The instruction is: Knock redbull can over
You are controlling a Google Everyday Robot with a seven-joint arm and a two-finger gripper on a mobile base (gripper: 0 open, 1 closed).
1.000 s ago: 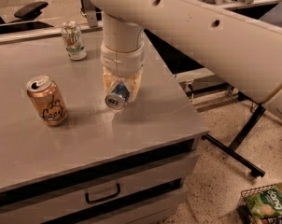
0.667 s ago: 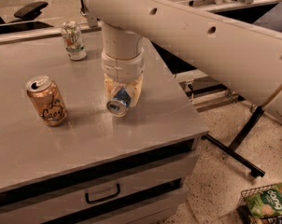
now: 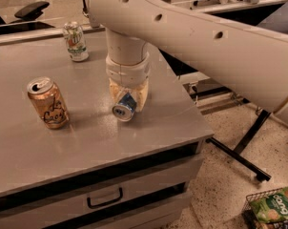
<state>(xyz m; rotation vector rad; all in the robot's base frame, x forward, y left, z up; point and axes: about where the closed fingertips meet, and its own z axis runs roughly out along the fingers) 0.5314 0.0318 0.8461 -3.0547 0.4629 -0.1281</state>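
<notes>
From the camera view, my gripper [image 3: 128, 97] hung straight down over the middle of the grey table [image 3: 177, 120], low, close to the surface. The redbull can [image 3: 124, 109] was right at my tip, tipped well over. Its silver top faced the camera and its far end was hidden under me. My jaws were parted, but I could not tell whether the can rested on the tabletop. My arm [image 3: 206, 42] stretched in from the upper right. To the left, well apart from me, an orange-tan can [image 3: 47, 102] stood upright. A white-and-green can [image 3: 75, 41] stood upright near the far edge.
</notes>
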